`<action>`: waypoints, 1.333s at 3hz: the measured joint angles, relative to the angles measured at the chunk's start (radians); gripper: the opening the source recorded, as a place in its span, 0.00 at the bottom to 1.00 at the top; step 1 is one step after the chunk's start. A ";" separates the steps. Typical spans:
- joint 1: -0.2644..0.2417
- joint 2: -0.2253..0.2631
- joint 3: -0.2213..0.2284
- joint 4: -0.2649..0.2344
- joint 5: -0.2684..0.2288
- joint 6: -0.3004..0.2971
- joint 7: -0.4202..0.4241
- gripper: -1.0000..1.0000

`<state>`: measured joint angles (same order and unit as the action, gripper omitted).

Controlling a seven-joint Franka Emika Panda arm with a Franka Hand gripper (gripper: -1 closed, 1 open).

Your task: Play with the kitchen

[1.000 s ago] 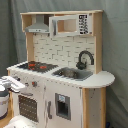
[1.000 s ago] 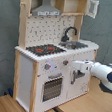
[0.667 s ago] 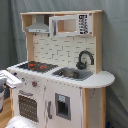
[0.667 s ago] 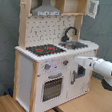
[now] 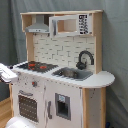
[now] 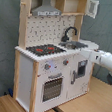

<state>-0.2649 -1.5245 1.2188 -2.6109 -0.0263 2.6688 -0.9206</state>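
Observation:
The kitchen is a tall white and light-wood toy unit. It has a red-ringed hob, a steel sink with a black faucet, an oven door, a grey hood and an upper cabinet. My white arm reaches in at counter height in front of the unit. The gripper is beside the counter's front edge near the sink cupboard. In the first exterior view only a white piece of the arm shows at the left edge.
A grey curtain hangs behind the kitchen in both exterior views. The unit stands on a wooden tabletop. A rounded white shape sits at the bottom of the first exterior view.
The arm has risen from the height of the lower cupboard doors to counter level and moved back from the kitchen's front. The kitchen itself has not moved.

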 joint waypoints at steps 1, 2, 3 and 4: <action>0.031 0.000 -0.063 0.034 -0.048 -0.084 0.007 1.00; 0.047 0.000 -0.113 0.073 -0.094 -0.151 0.013 1.00; 0.056 0.000 -0.160 0.125 -0.144 -0.220 0.030 1.00; 0.057 0.003 -0.196 0.184 -0.191 -0.285 0.058 1.00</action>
<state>-0.2083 -1.5212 1.0231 -2.4271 -0.2171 2.3840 -0.8625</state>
